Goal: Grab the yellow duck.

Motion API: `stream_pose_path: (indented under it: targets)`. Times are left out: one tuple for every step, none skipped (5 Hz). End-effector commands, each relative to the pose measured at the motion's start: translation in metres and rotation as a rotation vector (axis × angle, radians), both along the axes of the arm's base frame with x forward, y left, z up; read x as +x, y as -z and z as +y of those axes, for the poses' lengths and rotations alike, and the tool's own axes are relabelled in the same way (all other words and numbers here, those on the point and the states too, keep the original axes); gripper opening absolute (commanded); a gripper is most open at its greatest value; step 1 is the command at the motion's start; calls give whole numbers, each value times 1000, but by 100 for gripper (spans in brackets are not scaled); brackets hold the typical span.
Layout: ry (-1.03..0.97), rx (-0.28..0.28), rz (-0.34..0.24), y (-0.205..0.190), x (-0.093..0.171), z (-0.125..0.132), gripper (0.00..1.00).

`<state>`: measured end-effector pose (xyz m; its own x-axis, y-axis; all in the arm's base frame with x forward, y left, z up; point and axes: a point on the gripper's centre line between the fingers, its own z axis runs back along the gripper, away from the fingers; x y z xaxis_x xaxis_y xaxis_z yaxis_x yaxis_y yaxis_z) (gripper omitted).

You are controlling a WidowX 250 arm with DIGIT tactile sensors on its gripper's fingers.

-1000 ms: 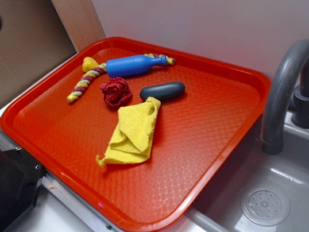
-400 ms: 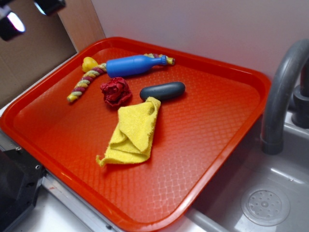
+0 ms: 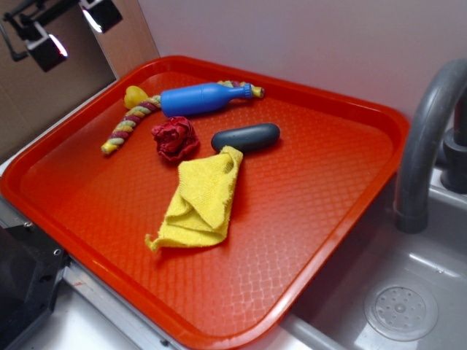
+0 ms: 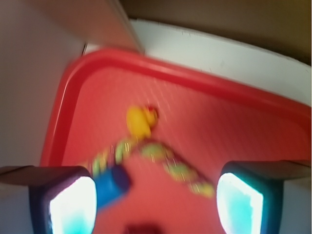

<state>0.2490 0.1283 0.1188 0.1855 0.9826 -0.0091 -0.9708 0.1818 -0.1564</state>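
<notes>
Glossy yellow rubber on the duck, upper left. Smooth shiny plastic for the blue bottle. Fluffy terry on the yellow cloth, centre. Diamond-textured, slightly shiny red plastic across the tray. Matt grey plastic for the faucet, right.

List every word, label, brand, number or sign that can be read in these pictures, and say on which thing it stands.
None: no text can be read in either view.
The bottle, duck, cloth and tray show no print.
The wrist view is too blurred to show any.
</notes>
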Motion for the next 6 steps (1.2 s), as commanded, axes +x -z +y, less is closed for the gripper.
stream_pose_path:
  targets:
    - [-150,122,-47,24,17,23,100]
    - [-134,132,-34,46,25,19,100]
    - [-76,123,12,64,28,10,100]
    - [-27,125,38,77,25,3,100]
    - [-9,134,52,82,24,-2,100]
    - [-12,152,69,88,25,-2,73]
